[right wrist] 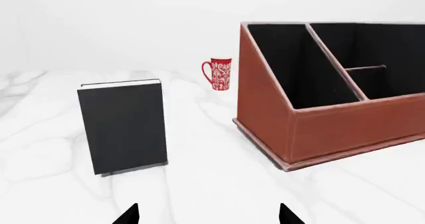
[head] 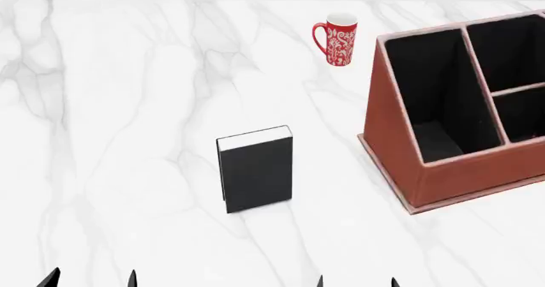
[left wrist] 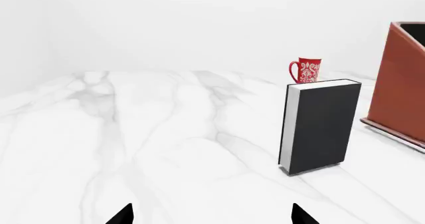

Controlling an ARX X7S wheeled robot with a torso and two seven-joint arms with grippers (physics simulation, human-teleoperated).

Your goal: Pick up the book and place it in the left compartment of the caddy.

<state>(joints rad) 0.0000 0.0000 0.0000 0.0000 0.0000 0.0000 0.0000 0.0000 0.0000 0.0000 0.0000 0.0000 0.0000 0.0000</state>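
Head view showed the book (head: 254,168) standing upright on the marble bench (head: 127,140), well apart from the caddy (head: 425,178) on its right and from the red mug (head: 337,39) farther back. Nothing had been gripped. The left tool (head: 89,279) and the right tool (head: 356,280) both hovered at the near edge, each with its fingertips spread and empty.

The main risk, as I judged it, lay in the book's pose: balanced on its narrow bottom edge, it could topple if a fingertip nudged a cover before both sides closed on it. A flat-lying book would be harder to grip. A second risk was at the caddy: the left compartment (head: 430,89) was long and narrow, so a book carried askew could catch on the sloping rim or the thin divider, or drop into one of the two shorter sections.

Count: one book, one caddy with three compartments, one mug, two tools.
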